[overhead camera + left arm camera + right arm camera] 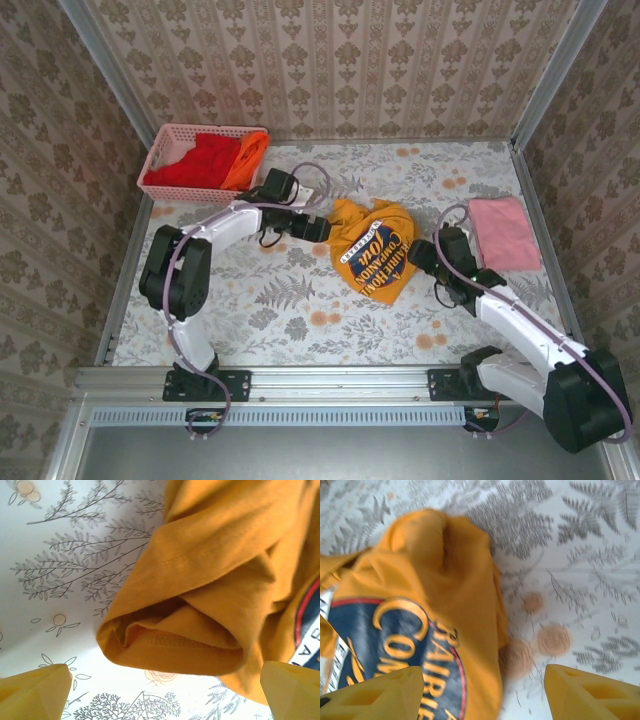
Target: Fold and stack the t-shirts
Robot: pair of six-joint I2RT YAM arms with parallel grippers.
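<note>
1. Top view: the crumpled golden-yellow cloth t-shirt (372, 250) with its dark chest logo lies mid-table, logo up and not folded. The left gripper (322, 228) is at the shirt's left edge and the right gripper (420, 256) at its right edge. A pale pink t-shirt (503, 232) sits folded flat near the right wall, so I count that one done. The red t-shirt (200, 160) and bright orange t-shirt (250, 158) are bundled in the pink plastic lattice basket (165, 140) at the far left corner.
2. Left wrist: my jaws stand wide, yellow fingertips (35, 690) at the bottom corners. The yellow shirt's sleeve opening sits just ahead between them. Nothing is gripped.
3. Right wrist: jaws wide here too. The shirt's rumpled edge and logo are on the left, with bare floral tabletop (580, 580) on the right. Nothing is held. My tally is one shirt folded, the yellow barely begun, two untouched and no stack yet.
</note>
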